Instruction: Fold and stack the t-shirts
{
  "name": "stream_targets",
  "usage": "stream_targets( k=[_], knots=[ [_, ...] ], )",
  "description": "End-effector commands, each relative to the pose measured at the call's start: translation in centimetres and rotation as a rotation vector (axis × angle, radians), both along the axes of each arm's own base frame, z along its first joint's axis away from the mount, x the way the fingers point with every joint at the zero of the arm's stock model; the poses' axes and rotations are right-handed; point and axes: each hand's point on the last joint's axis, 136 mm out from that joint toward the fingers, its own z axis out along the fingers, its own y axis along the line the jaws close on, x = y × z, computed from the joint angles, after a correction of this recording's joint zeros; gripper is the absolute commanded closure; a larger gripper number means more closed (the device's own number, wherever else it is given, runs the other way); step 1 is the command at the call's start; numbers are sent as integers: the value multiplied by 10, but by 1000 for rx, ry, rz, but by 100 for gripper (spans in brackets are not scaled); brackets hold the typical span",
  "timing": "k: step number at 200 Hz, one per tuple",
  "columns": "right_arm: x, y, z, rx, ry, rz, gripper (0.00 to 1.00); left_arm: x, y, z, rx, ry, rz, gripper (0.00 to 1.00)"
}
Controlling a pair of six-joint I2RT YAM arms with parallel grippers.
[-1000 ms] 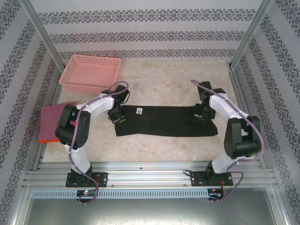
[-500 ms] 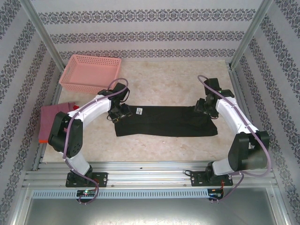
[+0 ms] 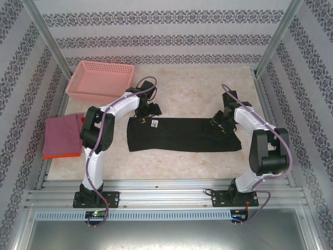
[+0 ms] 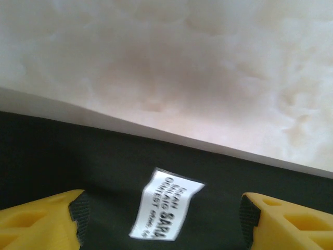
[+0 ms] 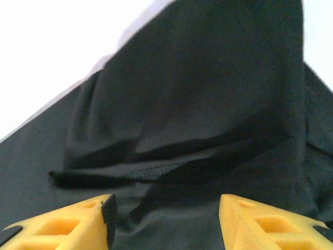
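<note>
Black t-shirt point(image 3: 184, 135) lies in a long folded strip across the tabletop point(image 3: 192, 94). Both the left claw point(image 4: 161, 213) and right claw point(image 5: 165, 213) gape empty over its ends; I'd pinch matching corners evenly.

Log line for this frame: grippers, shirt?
left gripper: open, over label | right gripper: open, over black t-shirt | black t-shirt: flat folded strip

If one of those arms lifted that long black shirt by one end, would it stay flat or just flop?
Probably flop: the black t-shirt lies limp in a flat strip, with a soft ridge bunched in it, so it bends easily. It looks thin, likely light. Pushed, it would probably wrinkle rather than slide across the table.
</note>
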Motion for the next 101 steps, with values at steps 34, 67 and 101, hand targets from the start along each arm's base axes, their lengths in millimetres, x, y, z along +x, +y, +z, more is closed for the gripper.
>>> stream_targets(
  k=[34, 67, 101],
  knots=[
    [24, 0, -38, 23, 54, -93, 46, -63, 15, -27, 52, 114, -65, 23],
    [53, -2, -50, -30, 70, -60, 46, -95, 21, -28, 79, 146, -106, 23],
    [96, 1, -47, -31, 23, -29, 46, -110, 15, -22, 84, 147, -167, 22]
  ],
)
